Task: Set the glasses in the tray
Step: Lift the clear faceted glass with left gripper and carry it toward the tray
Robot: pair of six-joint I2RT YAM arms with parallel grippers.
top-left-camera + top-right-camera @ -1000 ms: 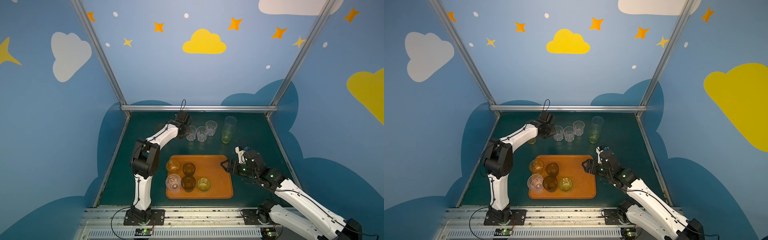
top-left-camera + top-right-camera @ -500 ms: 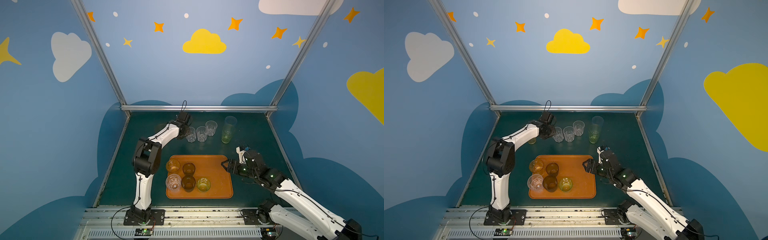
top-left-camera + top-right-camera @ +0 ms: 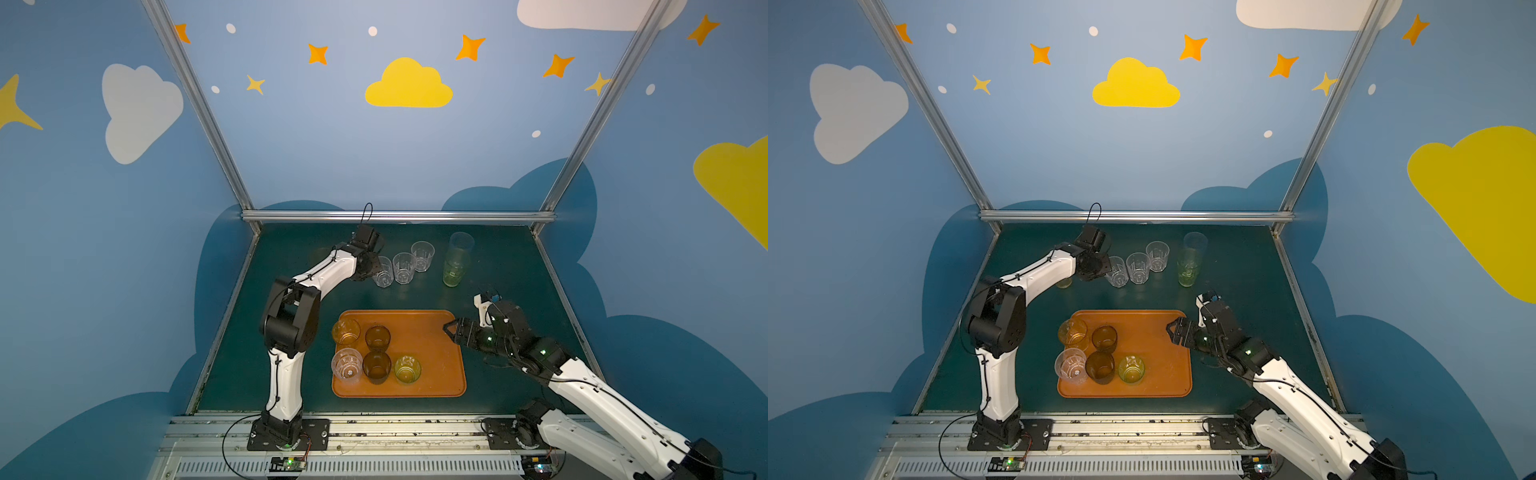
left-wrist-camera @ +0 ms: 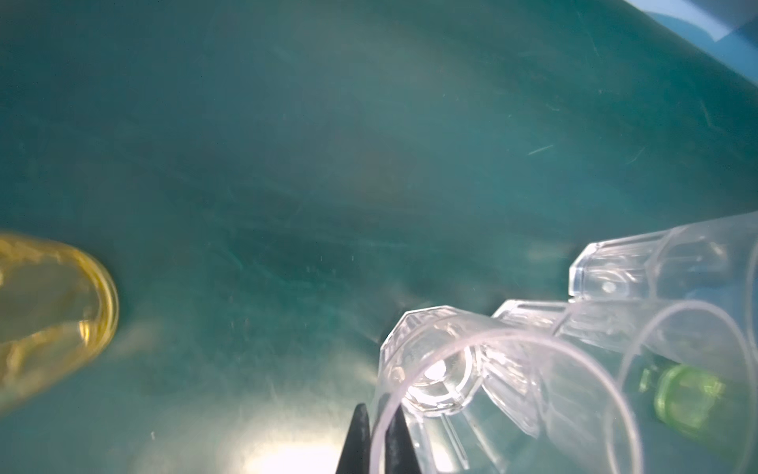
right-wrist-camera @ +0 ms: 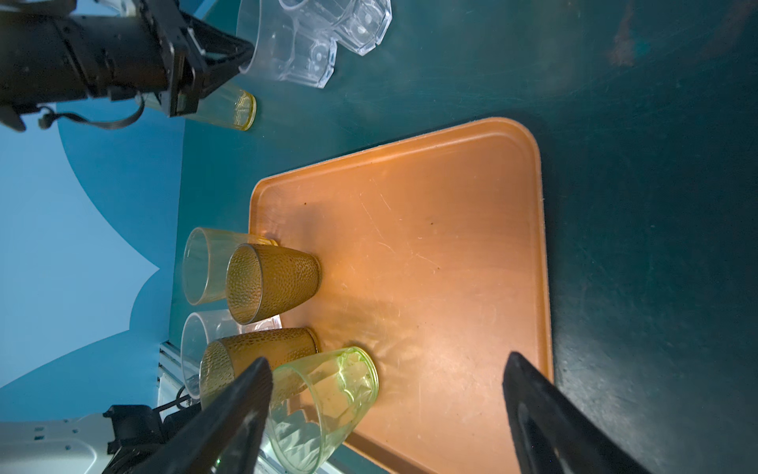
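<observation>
Dark green tabletop [image 3: 498,270]. Beyond the far edge of the flat orange-brown plastic tray [image 3: 428,345]: left gripper [image 4: 375,441], the farther one, clamped across the rim of a short clear faceted tumbler [image 4: 434,369], upright, one finger inside, one outside. Probably next: straight lift, then back to the tray's bare right half. Over the tray's far right corner: right gripper [image 5: 387,359], jaws spread wide, empty. Pale yellow glass [image 3: 1064,284] mostly hidden behind the left arm [image 3: 1038,274].

Tray [image 5: 430,254]: smooth orange plastic, faintly scratched; 2 brown glasses [image 5: 272,281]: dimpled, translucent; clear glasses [image 3: 404,268]: glossy, faceted; table [image 3: 498,266]: matt green, scuffed.
</observation>
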